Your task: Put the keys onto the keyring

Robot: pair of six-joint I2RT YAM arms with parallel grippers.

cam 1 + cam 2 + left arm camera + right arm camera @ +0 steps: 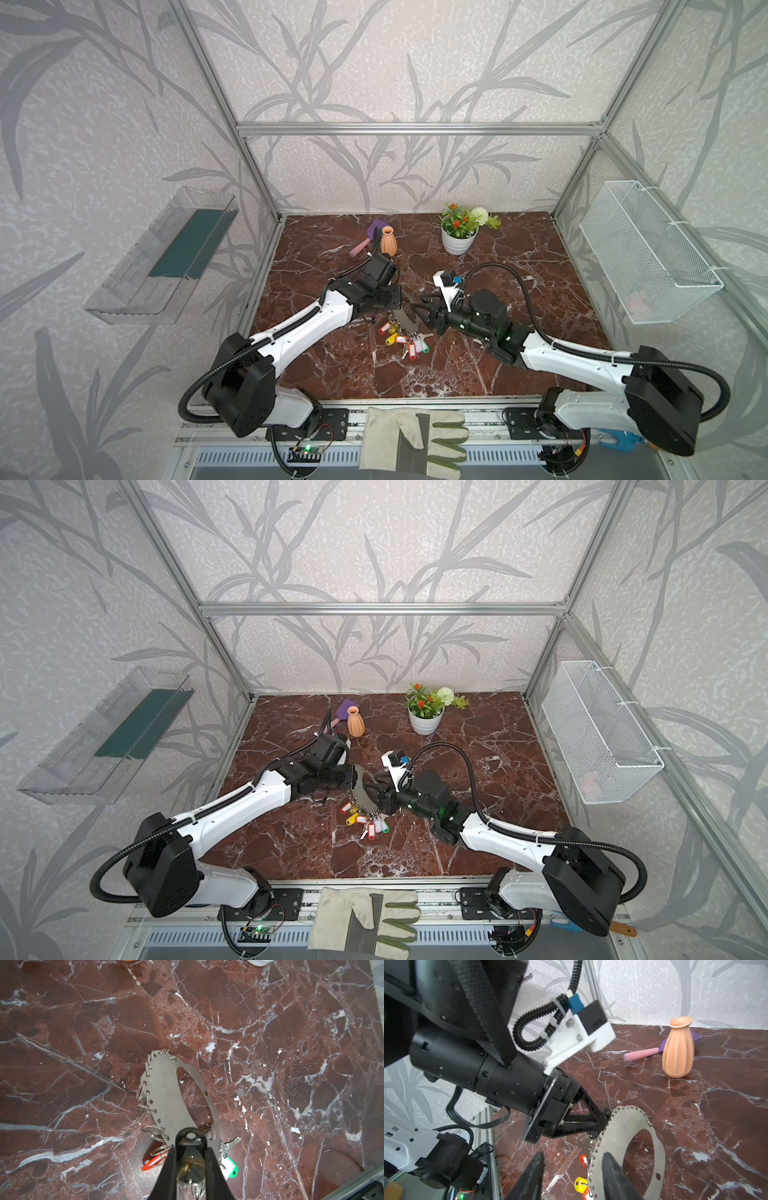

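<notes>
The keyring (405, 318) (362, 798) is a flat grey plate with a large oval hole, held tilted above the marble. My left gripper (398, 303) (191, 1140) (603, 1125) is shut on its ring-fringed edge. The keys (405, 338) (365, 820) hang from its lower edge and rest on the table: red (153, 1162), green (230, 1167) and yellow (580, 1183) tags. My right gripper (422, 309) (372, 785) (573, 1167) is open beside the plate (618, 1132). One of its fingers (610, 1167) lies across the plate's face and the other stands off it.
An orange vase (388, 241) and a pink-handled purple spatula (365, 241) stand behind the left arm, a potted plant (457, 241) at the back. A work glove (415, 436) lies on the front rail. A wire basket (648, 249) and a clear shelf (166, 257) hang on the side walls.
</notes>
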